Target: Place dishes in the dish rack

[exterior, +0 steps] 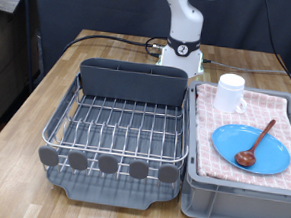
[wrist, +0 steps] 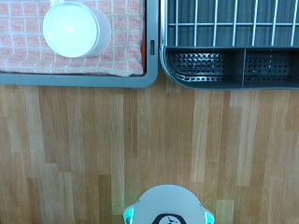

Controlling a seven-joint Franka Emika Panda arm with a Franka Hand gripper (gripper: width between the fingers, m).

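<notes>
**Dishes wait on the cloth beside the rack**

The wooden table point(exterior: 46, 92) carries the dish rack point(exterior: 119, 127) at the exterior view's left, its wire grid bare. Just beside it, at the right, sits a grey crate point(exterior: 234, 200) covered by a pink checkered cloth point(exterior: 276, 108). On that cloth lie the blue plate point(exterior: 268, 156), with the wooden spoon point(exterior: 255, 144) resting across it, and the white mug point(exterior: 231, 92) standing nearer the robot base point(exterior: 182, 51). The gripper shows in neither view, so whether its fingers are apart or together cannot be told.
</notes>
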